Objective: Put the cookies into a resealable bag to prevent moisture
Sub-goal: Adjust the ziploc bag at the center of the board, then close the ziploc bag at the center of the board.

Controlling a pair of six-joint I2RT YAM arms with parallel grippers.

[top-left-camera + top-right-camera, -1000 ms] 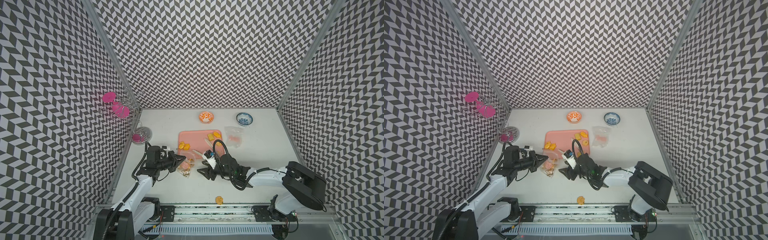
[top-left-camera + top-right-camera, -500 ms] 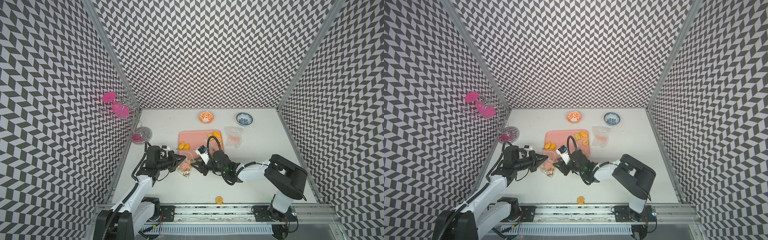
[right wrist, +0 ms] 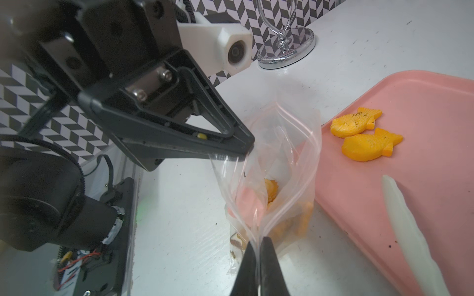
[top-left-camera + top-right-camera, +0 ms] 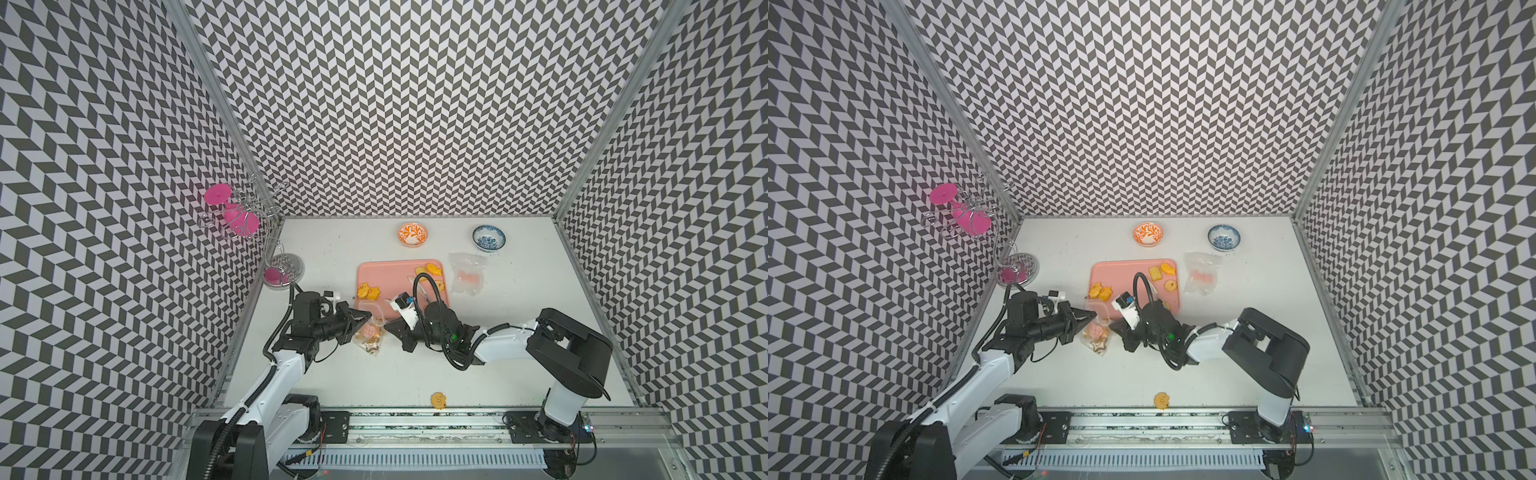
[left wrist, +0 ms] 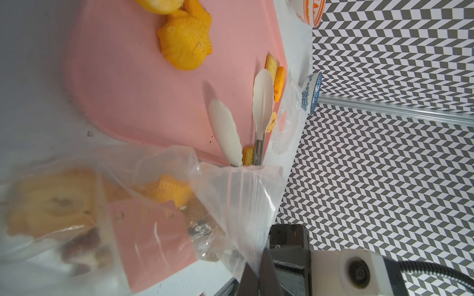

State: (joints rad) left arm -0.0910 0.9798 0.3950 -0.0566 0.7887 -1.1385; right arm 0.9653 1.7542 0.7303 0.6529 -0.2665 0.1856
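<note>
A clear resealable bag stands in front of the pink tray, and several cookies lie in it. My left gripper is shut on one side of the bag's rim. On the opposite side of the rim my right gripper is also shut, so the mouth gapes between them. Two yellow fish cookies lie on the tray, with more at its far right. One cookie lies alone by the front rail.
White tongs lie on the tray. A second clear bag lies right of the tray. An orange bowl and a blue bowl stand at the back. A wire stand with pink glasses occupies the left wall.
My right gripper has moved left to the bag and shut on its rim. The left gripper has held its grip in place.
</note>
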